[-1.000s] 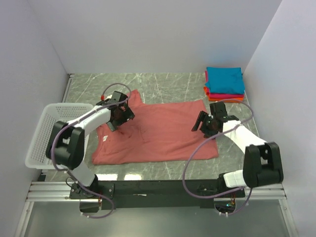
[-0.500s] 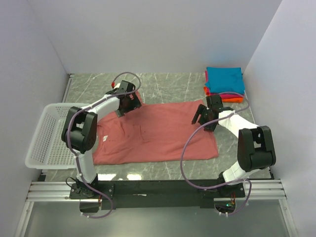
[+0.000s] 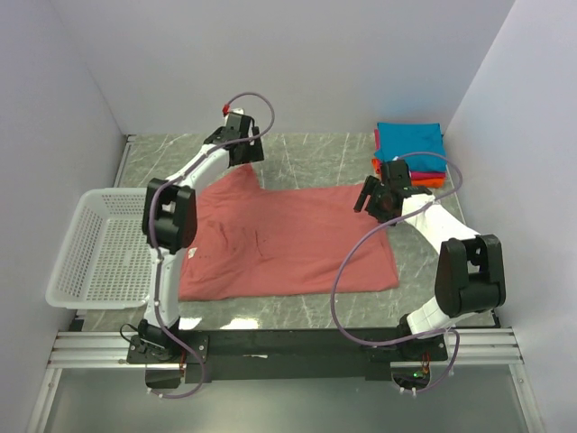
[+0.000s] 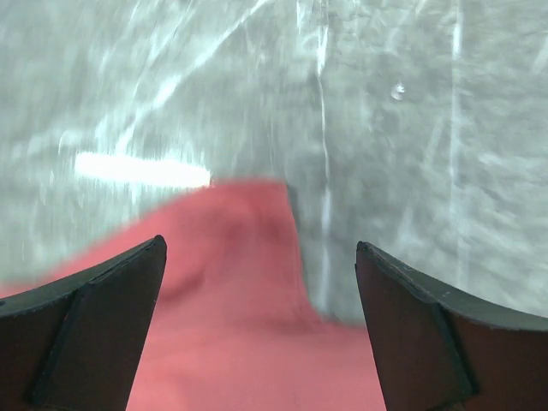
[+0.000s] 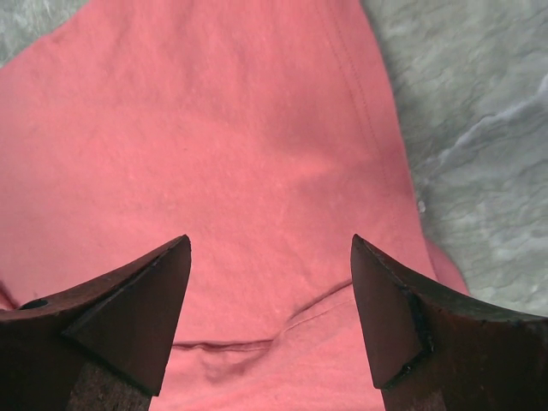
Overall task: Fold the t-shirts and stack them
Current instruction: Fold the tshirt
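Hovering over far corners of the red shirt (image 3: 288,239), flat mid-table, my left gripper (image 4: 259,248) and right gripper (image 5: 270,244) gape wide, empty. Limp, light cloth, I judge: pinch those corners.

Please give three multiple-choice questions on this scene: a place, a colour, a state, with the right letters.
1. Where on the table is the stack of folded t-shirts? A near left; B far right; C centre.
2. Colour of its top shirt? A orange; B teal-blue; C salmon.
3. Left gripper and right gripper are: A both open; B both shut; C one shut.
1 B: it lies at the far right corner. 2 B: teal lies uppermost. 3 A: wrist views show both spread wide, nothing between.
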Robot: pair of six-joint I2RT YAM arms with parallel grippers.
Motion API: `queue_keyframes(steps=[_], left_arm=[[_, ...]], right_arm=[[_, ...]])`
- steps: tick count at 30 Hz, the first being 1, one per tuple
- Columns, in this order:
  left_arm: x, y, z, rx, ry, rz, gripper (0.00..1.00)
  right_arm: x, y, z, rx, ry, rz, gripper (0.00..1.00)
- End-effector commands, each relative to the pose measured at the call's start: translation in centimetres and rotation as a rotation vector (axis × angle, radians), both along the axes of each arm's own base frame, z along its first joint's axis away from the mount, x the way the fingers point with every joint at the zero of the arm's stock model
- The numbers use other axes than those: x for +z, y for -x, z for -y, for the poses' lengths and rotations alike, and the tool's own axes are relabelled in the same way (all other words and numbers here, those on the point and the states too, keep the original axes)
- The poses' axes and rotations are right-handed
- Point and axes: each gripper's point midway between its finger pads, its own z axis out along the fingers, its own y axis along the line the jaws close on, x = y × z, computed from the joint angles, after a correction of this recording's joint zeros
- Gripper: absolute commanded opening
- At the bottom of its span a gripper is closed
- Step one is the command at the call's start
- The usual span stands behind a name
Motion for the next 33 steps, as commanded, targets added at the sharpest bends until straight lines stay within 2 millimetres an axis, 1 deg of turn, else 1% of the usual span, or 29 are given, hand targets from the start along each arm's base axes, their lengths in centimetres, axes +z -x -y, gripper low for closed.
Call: queue_keyframes(steps=[1, 2, 4, 5, 6, 7, 8, 9, 10, 11, 13, 14, 15, 16, 17, 18, 20, 21, 23, 24, 25, 26, 27, 28, 29, 30, 31, 32, 33], left_arm=[[-1.3, -1.3, -0.3, -0.148, -0.124, -0.037, 0.97], [-1.9, -1.7, -0.2, -0.174, -0.135, -0.034, 0.96], [-2.0, -2.5, -0.5, -0.194, -0.168, -0.012, 0.93], [-2.8, -2.5, -0.4, -0.203, -0.173, -0.028, 0.92], [-2.9, -2.8, -0.3, -0.208, -0.171, -0.025, 0.91], [-2.5, -3.3, -0.2, -0.196, -0.162, -0.008, 0.91], [-3.2, -3.6, 0.1, -0.198, -0.154, -0.013, 0.91], [-3.0, -3.9, 0.3, -0.200, -0.148, -0.005, 0.89], [-3.4, -4.0, 0.3, -0.190, -0.141, -0.006, 0.89], [-4.1, -4.3, 0.0, -0.176, -0.156, -0.010, 0.89], [-4.6, -4.8, -0.2, -0.158, -0.171, 0.001, 0.86], [-5.6, -4.9, -0.6, -0.144, -0.192, -0.010, 0.86], [-5.5, -5.2, -0.6, -0.132, -0.194, -0.001, 0.83], [-5.7, -5.4, -0.8, -0.127, -0.197, -0.002, 0.79], [-6.6, -5.4, -0.9, -0.126, -0.202, -0.014, 0.75], [-6.2, -5.7, -0.9, -0.114, -0.199, -0.005, 0.65], [-6.7, -5.9, -0.9, -0.113, -0.206, -0.011, 0.57], [-6.7, -6.0, -0.8, -0.115, -0.202, -0.011, 0.49], [-6.7, -6.0, -0.9, -0.112, -0.205, -0.011, 0.41], [-7.0, -5.8, -1.0, -0.111, -0.207, -0.016, 0.30], [-6.8, -5.9, -1.1, -0.106, -0.211, -0.008, 0.24], [-6.7, -5.9, -1.1, -0.103, -0.211, -0.005, 0.16], [-6.7, -5.9, -1.1, -0.100, -0.210, -0.006, 0.01], [-6.6, -5.9, -1.0, -0.106, -0.206, -0.001, 0.01], [-5.8, -6.1, -0.8, -0.108, -0.198, 0.022, 0.01], [-5.9, -6.0, -0.7, -0.114, -0.199, 0.023, 0.01], [-5.6, -6.0, -0.6, -0.118, -0.197, 0.034, 0.01], [-4.2, -6.2, -0.5, -0.114, -0.190, 0.066, 0.01], [-4.1, -6.0, -0.5, -0.112, -0.193, 0.067, 0.01]], right_arm=[[2.8, -1.5, 0.8, -0.002, 0.053, 0.077, 0.82], [2.8, -1.6, 0.9, -0.002, 0.057, 0.077, 0.82], [3.0, -2.1, 0.9, -0.002, 0.062, 0.082, 0.82], [2.9, -2.2, 1.0, -0.001, 0.065, 0.079, 0.82], [2.6, -2.3, 0.9, 0.004, 0.064, 0.070, 0.82], [2.6, -2.6, 0.8, 0.007, 0.060, 0.072, 0.82], [2.5, -2.6, 0.8, 0.009, 0.059, 0.068, 0.82], [2.2, -2.7, 0.6, 0.010, 0.055, 0.061, 0.82], [2.1, -2.8, 0.5, 0.012, 0.048, 0.060, 0.82], [1.7, -2.8, 0.4, 0.014, 0.046, 0.049, 0.82], [1.5, -2.8, 0.3, 0.020, 0.043, 0.043, 0.82], [1.3, -2.8, 0.4, 0.021, 0.046, 0.038, 0.82], [1.2, -2.8, 0.4, 0.021, 0.050, 0.037, 0.82], [1.1, -2.8, 0.4, 0.020, 0.051, 0.034, 0.81], [0.9, -2.9, 0.5, 0.019, 0.053, 0.031, 0.81], [1.0, -3.1, 0.5, 0.017, 0.053, 0.033, 0.82], [0.6, -3.1, 0.5, 0.018, 0.057, 0.018, 0.81], [0.8, -3.4, 0.5, 0.019, 0.060, 0.021, 0.81], [0.5, -3.6, 0.5, 0.014, 0.066, 0.010, 0.81], [1.0, -4.1, 0.6, 0.010, 0.070, 0.024, 0.81], [1.1, -4.4, 0.7, 0.008, 0.071, 0.027, 0.81], [0.9, -4.6, 0.7, 0.007, 0.075, 0.021, 0.81], [1.6, -5.4, 0.6, 0.004, 0.075, 0.040, 0.81], [1.8, -5.9, 0.9, -0.004, 0.087, 0.046, 0.81], [1.4, -6.2, 1.0, -0.010, 0.099, 0.030, 0.81], [2.4, -7.3, 1.1, -0.014, 0.105, 0.058, 0.81], [1.8, -7.8, 1.3, -0.023, 0.123, 0.044, 0.81], [1.9, -8.4, 1.4, -0.030, 0.131, 0.046, 0.81], [2.9, -9.6, 1.4, -0.038, 0.134, 0.067, 0.80]])
